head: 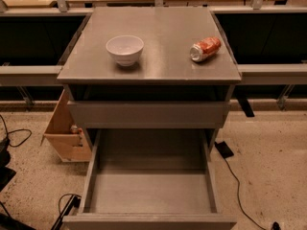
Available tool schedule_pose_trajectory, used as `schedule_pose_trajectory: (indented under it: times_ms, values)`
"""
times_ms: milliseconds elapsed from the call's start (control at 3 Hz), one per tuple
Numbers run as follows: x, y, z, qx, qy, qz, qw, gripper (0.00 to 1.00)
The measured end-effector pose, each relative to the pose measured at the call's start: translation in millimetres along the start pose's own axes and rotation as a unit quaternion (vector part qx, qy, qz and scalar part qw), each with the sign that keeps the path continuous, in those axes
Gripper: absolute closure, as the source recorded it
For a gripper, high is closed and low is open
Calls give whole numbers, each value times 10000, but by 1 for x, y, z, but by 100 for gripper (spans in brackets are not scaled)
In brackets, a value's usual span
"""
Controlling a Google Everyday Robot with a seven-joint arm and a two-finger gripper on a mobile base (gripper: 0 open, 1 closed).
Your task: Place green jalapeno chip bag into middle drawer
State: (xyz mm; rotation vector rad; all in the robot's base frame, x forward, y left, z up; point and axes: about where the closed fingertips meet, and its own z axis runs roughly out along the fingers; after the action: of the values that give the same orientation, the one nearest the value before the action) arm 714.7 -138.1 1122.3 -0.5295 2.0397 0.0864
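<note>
The middle drawer (pixel 151 190) stands pulled wide open below the cabinet top, a shallow grey metal drawer with a bare flat floor. The green jalapeno chip bag is out of view. The gripper and the arm are out of view too; nothing of the robot shows in the camera view.
A white bowl (pixel 124 50) stands on the grey cabinet top (pixel 158 32) at the left. An orange-red soda can (pixel 205 49) lies on its side at the right. A tan cardboard box (pixel 67 128) leans against the cabinet's left side. Cables (pixel 235 181) run over the speckled floor.
</note>
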Motion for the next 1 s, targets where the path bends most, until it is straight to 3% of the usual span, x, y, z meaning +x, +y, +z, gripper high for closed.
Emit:
schedule_pose_trajectory:
  times_ms: [333, 667, 1000]
  values:
    - [11, 7, -59, 139, -458, 281, 9985, 100]
    - [51, 12, -51, 154, -195, 312, 9992, 100]
    - [52, 12, -51, 153, -189, 312, 9992, 100]
